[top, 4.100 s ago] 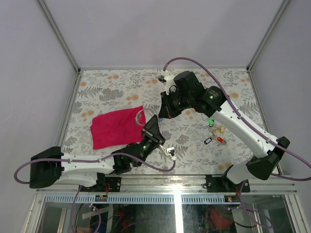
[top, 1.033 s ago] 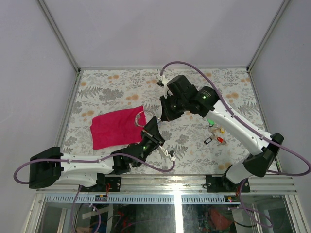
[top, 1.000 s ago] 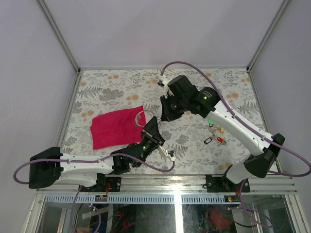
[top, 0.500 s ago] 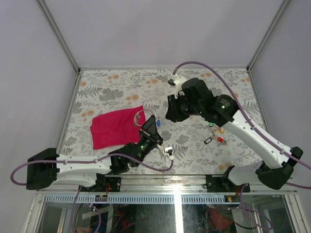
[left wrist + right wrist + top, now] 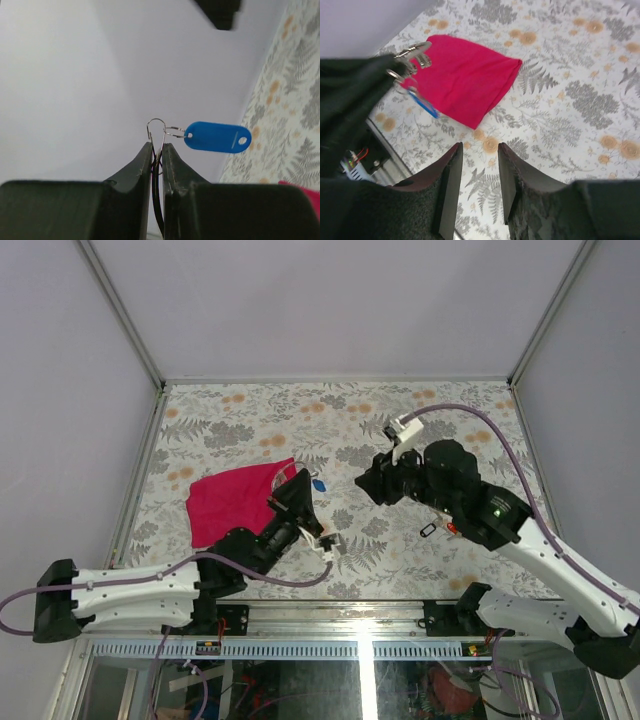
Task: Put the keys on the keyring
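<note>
Left gripper (image 5: 157, 152) held high, pinching keyring (image 5: 156, 127) carrying blue key tag (image 5: 217, 136) | right gripper (image 5: 477, 175) hovering over floral tabletop (image 5: 570, 125), fingers apart, empty

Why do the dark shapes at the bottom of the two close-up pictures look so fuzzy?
Left wrist view: the left hand sits too near the lens and blurs, while the blue tag is crisp. Right wrist view: the right hand blurs likewise; the magenta cloth is sharp.

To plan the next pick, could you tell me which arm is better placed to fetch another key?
Right, probably. The right gripper is open and empty, and the loose keys lie nearer to it. The left gripper is shut on the keyring, with a blue tag hanging from it.
</note>
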Robot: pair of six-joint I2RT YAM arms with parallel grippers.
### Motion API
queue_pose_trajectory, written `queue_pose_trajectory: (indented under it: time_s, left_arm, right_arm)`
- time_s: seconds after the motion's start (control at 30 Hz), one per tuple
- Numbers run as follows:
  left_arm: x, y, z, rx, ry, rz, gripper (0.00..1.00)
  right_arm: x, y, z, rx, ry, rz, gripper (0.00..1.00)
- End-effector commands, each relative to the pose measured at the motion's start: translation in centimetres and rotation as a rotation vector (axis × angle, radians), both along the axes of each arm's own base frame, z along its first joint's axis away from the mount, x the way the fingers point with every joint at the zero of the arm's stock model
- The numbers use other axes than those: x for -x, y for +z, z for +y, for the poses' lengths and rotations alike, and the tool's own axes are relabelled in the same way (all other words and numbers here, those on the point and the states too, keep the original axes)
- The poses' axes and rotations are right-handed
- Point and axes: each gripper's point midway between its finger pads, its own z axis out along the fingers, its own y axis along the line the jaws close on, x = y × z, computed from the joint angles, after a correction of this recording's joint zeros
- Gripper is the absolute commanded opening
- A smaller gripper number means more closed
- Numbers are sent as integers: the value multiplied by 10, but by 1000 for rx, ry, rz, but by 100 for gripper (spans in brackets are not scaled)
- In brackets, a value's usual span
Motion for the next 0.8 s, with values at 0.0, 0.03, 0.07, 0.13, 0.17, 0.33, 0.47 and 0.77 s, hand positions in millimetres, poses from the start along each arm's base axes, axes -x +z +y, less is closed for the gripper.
queue_pose_trajectory:
  time_s: [0.0, 0.03, 0.07, 0.13, 0.17, 0.33, 0.47, 0.77]
  left_arm:
    - [21, 45, -5, 266, -182, 109, 0]
    - [24, 52, -4, 299, -209, 122, 0]
    - [28, 59, -4, 327, -238, 134, 0]
    - [36, 72, -5, 377, -298, 157, 0]
    - [41, 79, -5, 405, -335, 169, 0]
    - [62, 112, -3, 551, -492, 250, 0]
    - [76, 135, 1, 667, -596, 312, 0]
    - [85, 149, 1, 824, -773, 454, 0]
  right_arm:
    - [-10, 55, -2, -192, -12, -287, 42]
    - [-8, 62, -3, -223, -9, -327, 43]
    - [-6, 61, -5, -232, -3, -344, 44]
    - [-1, 70, -6, -279, 13, -395, 45]
    - [2, 72, -6, -296, 25, -415, 46]
    - [14, 82, -9, -365, 71, -516, 45]
    - [28, 88, -4, -419, 155, -608, 45]
    - [59, 95, 1, -475, 318, -751, 47]
